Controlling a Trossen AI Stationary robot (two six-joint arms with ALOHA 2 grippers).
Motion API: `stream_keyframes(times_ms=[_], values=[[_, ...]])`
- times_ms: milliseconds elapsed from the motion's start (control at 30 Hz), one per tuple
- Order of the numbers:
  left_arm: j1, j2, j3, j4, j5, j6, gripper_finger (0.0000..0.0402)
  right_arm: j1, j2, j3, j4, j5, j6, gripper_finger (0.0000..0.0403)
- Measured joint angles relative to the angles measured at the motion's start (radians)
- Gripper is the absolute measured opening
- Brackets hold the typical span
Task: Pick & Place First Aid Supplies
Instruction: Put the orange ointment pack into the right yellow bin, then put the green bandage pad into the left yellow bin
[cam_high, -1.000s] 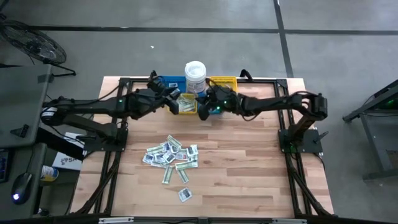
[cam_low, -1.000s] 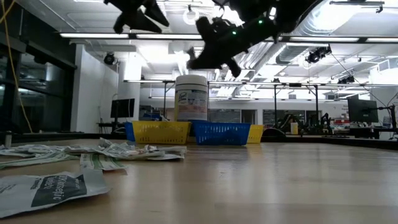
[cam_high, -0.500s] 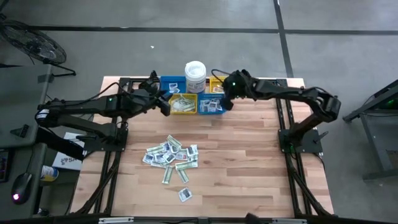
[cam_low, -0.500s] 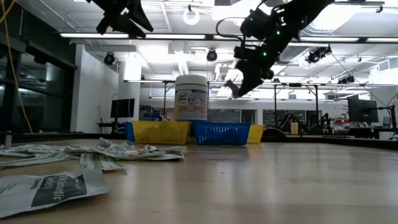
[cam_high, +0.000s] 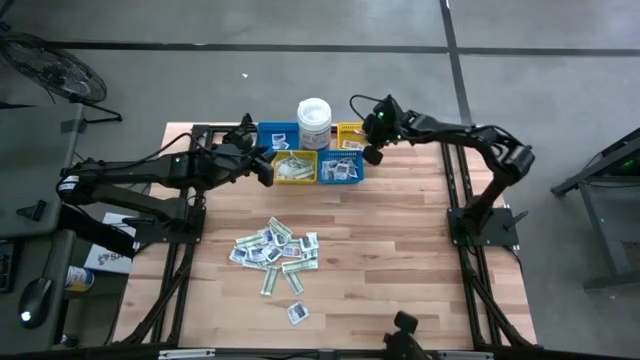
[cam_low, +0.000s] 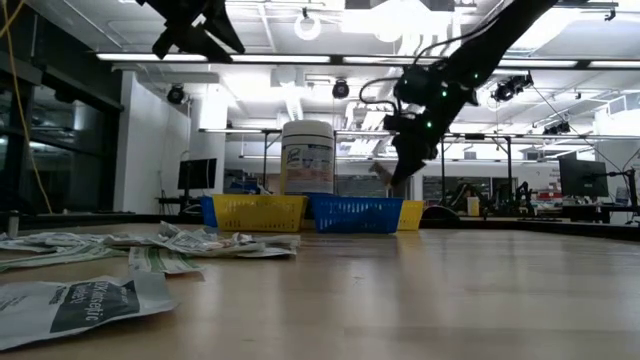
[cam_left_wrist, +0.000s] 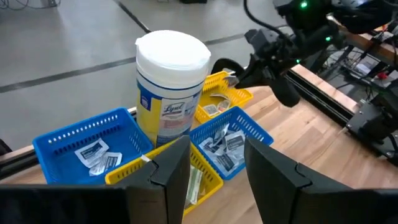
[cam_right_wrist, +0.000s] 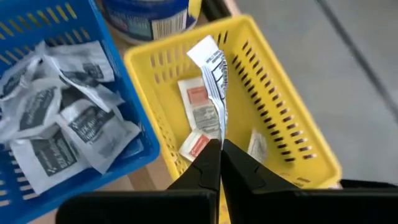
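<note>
My right gripper (cam_right_wrist: 219, 152) hangs over the far yellow bin (cam_right_wrist: 273, 93) at the table's back, shut on a white printed packet (cam_right_wrist: 211, 62). The same gripper (cam_high: 371, 150) shows in the high view, and again (cam_low: 404, 168) in the low view. That bin holds a few packets on its floor. My left gripper (cam_left_wrist: 214, 174) hovers open and empty, left of the near yellow bin (cam_high: 295, 168), high above the table (cam_low: 195, 30). A pile of first aid supplies (cam_high: 275, 250) lies flat on the wood mid-table, one packet (cam_high: 297, 313) apart nearer the front. My right gripper pinches the white packet by its one end (cam_right_wrist: 216, 135) between its two fingertips. The fingers slant down from the table's right side. The packet stands out beyond the fingertips, clear of the bin and over its inside.
Two blue bins (cam_high: 340, 170) (cam_high: 275, 133) with packets and a white lidded tub (cam_high: 314, 120) stand among the yellow bins along the back. A black frame (cam_high: 455, 190) borders the table. Bare wood lies right of the pile.
My right gripper has swung from beside my left gripper, over the near bins, toward the table's far right. It sank and rolled, still shut on the packet, and now hangs over the far yellow bin. My left gripper drew back a little toward the left.
</note>
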Motion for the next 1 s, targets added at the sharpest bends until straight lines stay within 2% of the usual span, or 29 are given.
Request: stream_keyframes(times_ms=[167,500,1000], values=[[0.0,0.0,0.0,-0.035,0.001,-0.044,0.0151,-0.028,0.041,0.0,0.0,-0.04,0.012,0.0],[0.0,0.0,0.0,-0.075,0.028,-0.071,0.0151,-0.034,0.056,0.0,0.001,-0.009,0.013,0.0005],[0.0,0.02,0.0,-0.118,0.128,-0.093,0.0151,-0.034,0.054,0.0,0.0,0.013,0.17,0.0105]])
